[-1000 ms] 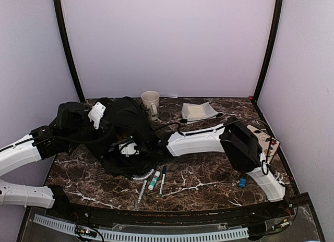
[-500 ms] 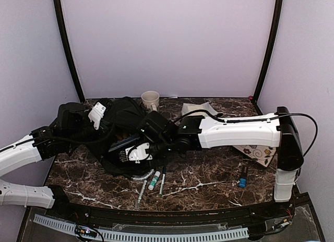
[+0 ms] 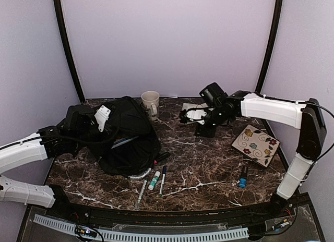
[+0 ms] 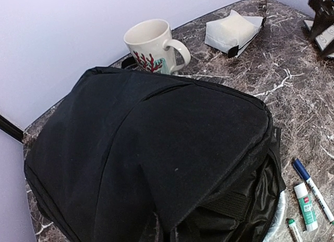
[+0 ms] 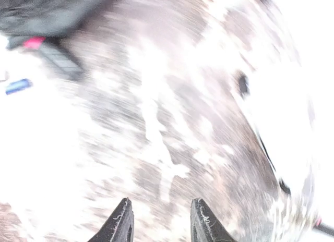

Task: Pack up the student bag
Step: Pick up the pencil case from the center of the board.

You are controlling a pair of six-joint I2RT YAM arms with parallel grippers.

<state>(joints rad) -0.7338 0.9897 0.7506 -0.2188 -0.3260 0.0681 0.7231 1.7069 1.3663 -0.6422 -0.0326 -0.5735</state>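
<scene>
The student bag (image 3: 128,143) lies slumped on the left of the marbled table (image 3: 209,164), a mug (image 3: 150,101) just behind it, pens (image 3: 154,180) at its near edge; the left gripper (image 3: 100,117) sits against its top, and I cannot tell whether those jaws grip anything. The right gripper (image 5: 160,213) hangs near the white pouch (image 3: 197,111) at the back, fingers parted a little, nothing between them; that view is blurred.
</scene>
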